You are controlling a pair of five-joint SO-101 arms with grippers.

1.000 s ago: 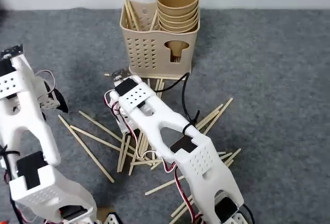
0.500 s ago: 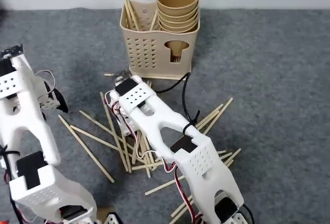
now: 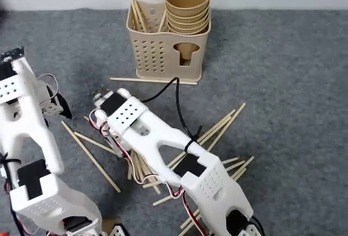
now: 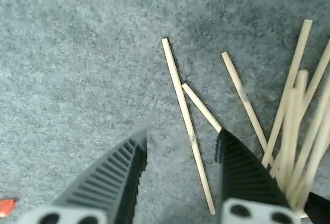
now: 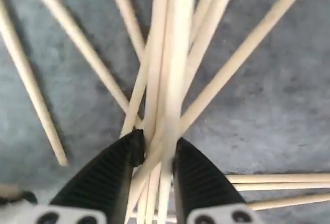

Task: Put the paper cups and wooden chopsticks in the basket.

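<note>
White perforated arms, black jaws, black cables

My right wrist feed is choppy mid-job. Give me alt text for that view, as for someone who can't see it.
The right gripper is shut over a pile of wooden chopsticks that cross one another. More loose sticks fan out at angles on the grey carpet beneath.
</note>
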